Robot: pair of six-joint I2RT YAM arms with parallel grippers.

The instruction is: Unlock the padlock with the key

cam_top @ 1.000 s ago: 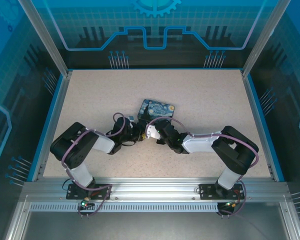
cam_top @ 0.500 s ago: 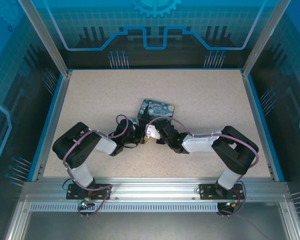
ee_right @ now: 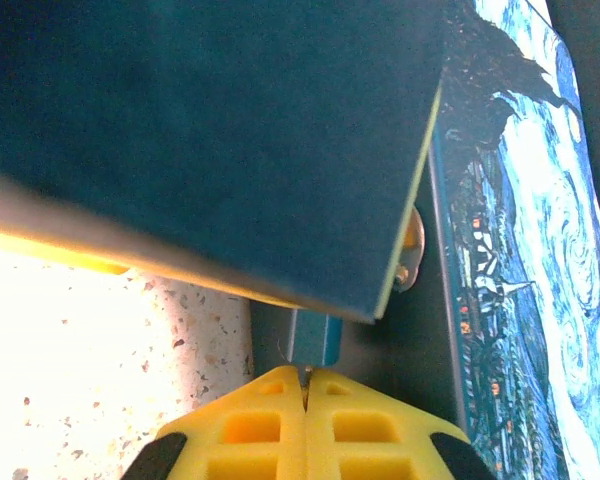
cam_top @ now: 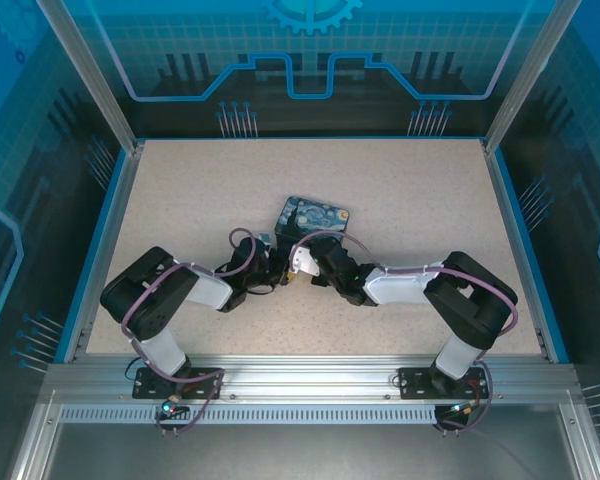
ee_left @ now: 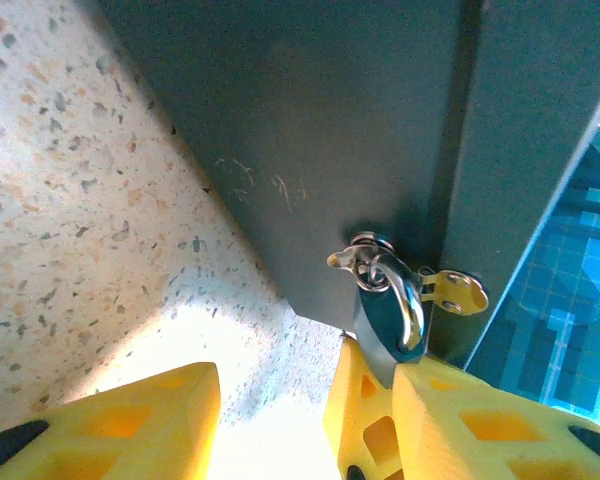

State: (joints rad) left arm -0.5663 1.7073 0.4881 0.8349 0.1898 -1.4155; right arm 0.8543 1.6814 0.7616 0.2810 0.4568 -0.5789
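The padlock [ee_left: 388, 325], a small dark blue-grey body with a silver shackle, hangs from the hasp on the side of the swirl-painted tin [cam_top: 315, 217]. My left gripper [ee_left: 300, 385] is open. Its right finger [ee_left: 480, 425] lies against the padlock and its left finger [ee_left: 120, 420] stands apart over the table. My right gripper [ee_right: 306, 375] is shut on the key [ee_right: 306, 379], a thin metal sliver pointing into the bottom of the padlock [ee_right: 310, 337]. Those shut yellow tips [ee_left: 365, 410] appear beside the lock. Both grippers meet in front of the tin [cam_top: 288, 272].
The tin's painted lid [ee_right: 520, 250] runs along the right of the right wrist view, with a brass latch tab [ee_left: 460, 293] beside the shackle. A dark slab [ee_right: 210, 130] hangs close over the lock. Speckled tabletop [cam_top: 400, 190] lies open around the tin.
My left gripper's jaws have spread wider, and the left arm has shifted slightly right toward the tin. The right gripper has stayed shut at the padlock.
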